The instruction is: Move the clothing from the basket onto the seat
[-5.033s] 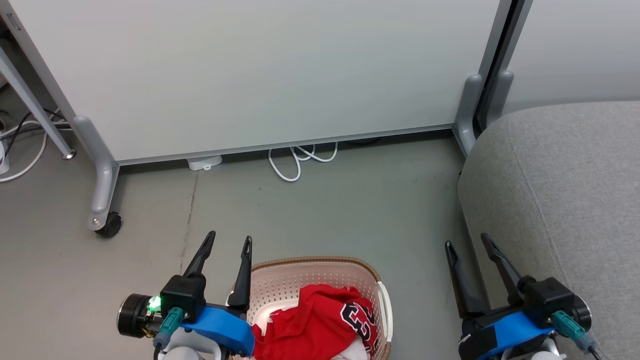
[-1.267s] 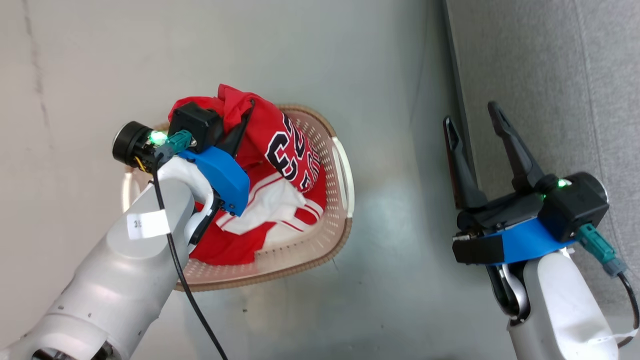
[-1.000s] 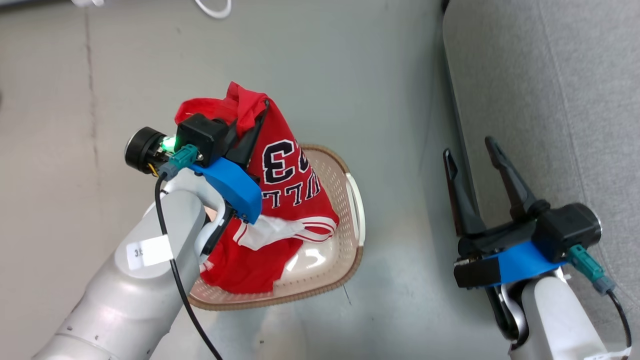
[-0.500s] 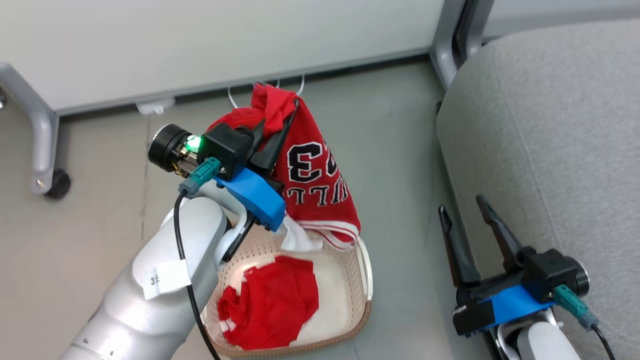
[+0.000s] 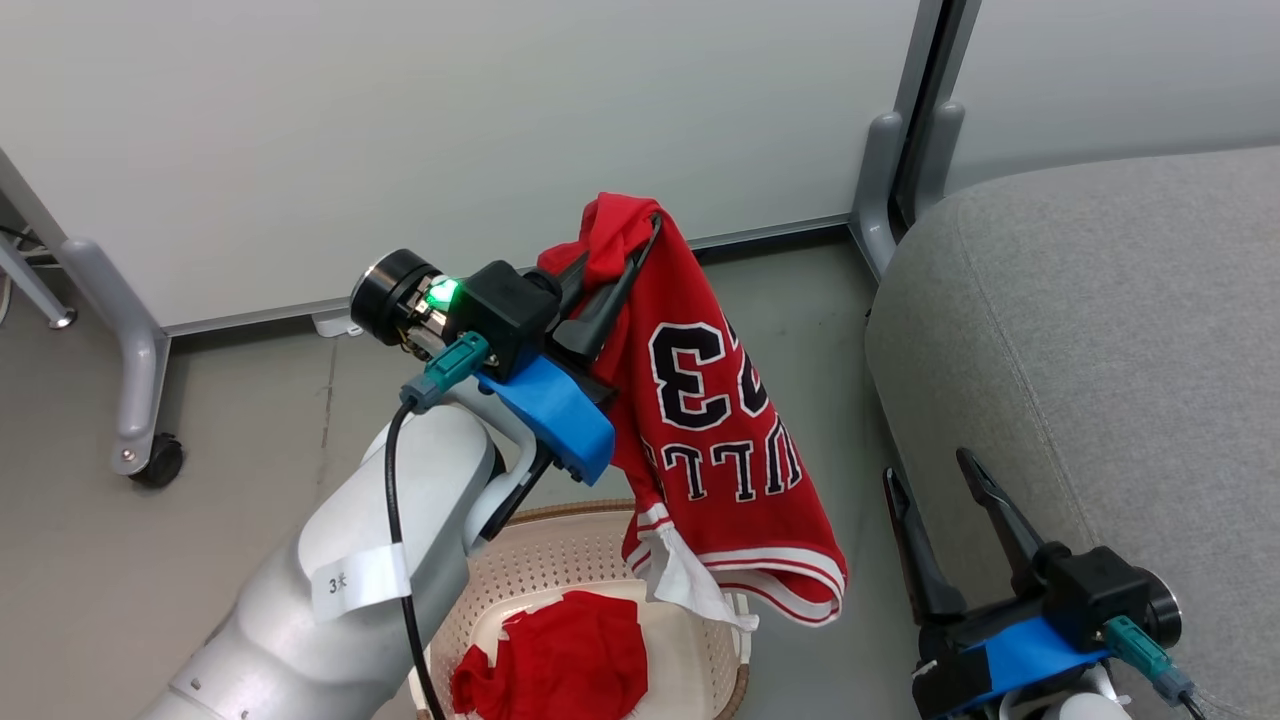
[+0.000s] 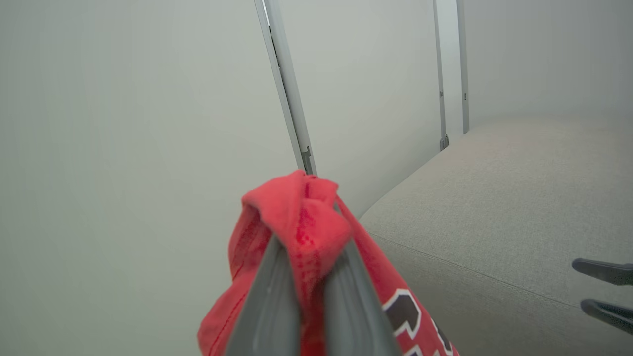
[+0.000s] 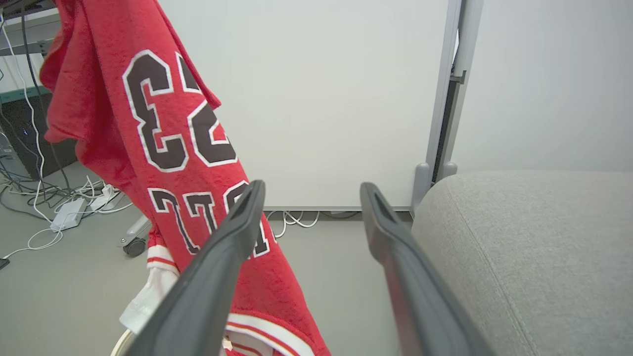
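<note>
We are clamping our left gripper (image 5: 630, 238) tight on the bunched top of the jersey (image 5: 720, 430), which is dangling over the basket's (image 5: 560, 560) far right rim. The second red garment (image 5: 560, 665) is lying inside the basket. Our right gripper (image 5: 928, 466) is hovering with fingers apart, beside the seat's (image 5: 1100, 330) left edge.

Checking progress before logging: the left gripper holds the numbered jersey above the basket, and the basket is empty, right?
Not empty: the head view shows a second red garment lying in the basket. The left gripper does hold the numbered jersey above it.
</note>
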Robot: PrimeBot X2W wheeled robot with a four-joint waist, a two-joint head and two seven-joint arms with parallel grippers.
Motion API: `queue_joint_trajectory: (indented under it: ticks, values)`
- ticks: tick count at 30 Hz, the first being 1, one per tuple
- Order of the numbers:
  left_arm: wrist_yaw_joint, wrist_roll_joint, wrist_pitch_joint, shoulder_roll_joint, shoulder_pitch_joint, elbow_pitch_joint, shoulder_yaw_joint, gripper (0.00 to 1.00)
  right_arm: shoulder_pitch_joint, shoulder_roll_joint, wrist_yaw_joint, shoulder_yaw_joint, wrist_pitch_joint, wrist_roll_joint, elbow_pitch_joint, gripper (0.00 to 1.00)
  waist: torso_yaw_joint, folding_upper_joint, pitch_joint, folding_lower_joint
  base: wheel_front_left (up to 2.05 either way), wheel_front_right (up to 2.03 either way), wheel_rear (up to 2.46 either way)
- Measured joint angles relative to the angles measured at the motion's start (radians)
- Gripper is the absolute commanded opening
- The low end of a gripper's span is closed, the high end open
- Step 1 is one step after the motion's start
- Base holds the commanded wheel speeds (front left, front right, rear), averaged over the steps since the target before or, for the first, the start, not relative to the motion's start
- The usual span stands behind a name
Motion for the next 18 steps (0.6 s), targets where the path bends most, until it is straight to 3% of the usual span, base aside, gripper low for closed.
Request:
queue_joint_trajectory:
  ticks: [7, 18]
  values:
    - [0.000, -0.002, 0.000, -0.013, -0.002, -0.019, -0.014, 0.00, -0.091, 0.000, 0.000, 0.044, 0.000, -0.054, -0.020, 1.00, 0.023, 0.0000, 0.006, 0.0001, 0.00, 0.00, 0.00]
    - [0.000, -0.002, 0.000, -0.039, -0.034, -0.035, -0.042, 0.00, -0.359, -0.018, 0.000, 0.233, -0.002, -0.067, 0.064, 1.00, 0.071, 0.0000, 0.030, 0.0002, 0.00, 0.00, 0.00]
